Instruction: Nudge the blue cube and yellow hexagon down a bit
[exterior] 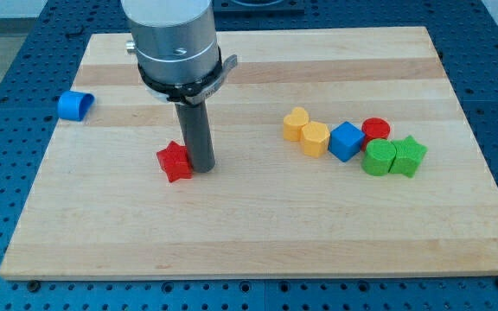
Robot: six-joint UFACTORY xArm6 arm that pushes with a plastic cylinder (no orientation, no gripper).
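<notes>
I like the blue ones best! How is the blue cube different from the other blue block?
The blue cube sits on the board, touching a yellow hexagon; the other blue block lies alone at the board's left edge. The cube looks boxy, the other rounder. My tip is near neither. Both are blue.

On the table [258,233], my tip [201,165] stands left of centre, touching the view's right side of the red star [175,161]. Well apart, to the view's right, lies a tight group — yellow heart [295,123], yellow hexagon [315,138], blue cube [346,141], in a row. Behind the cube's right is the red cylinder [376,129]; below it sit the green cylinder [378,158] and green star [409,156]. Another blue block [75,105] rests at the left edge.
</notes>
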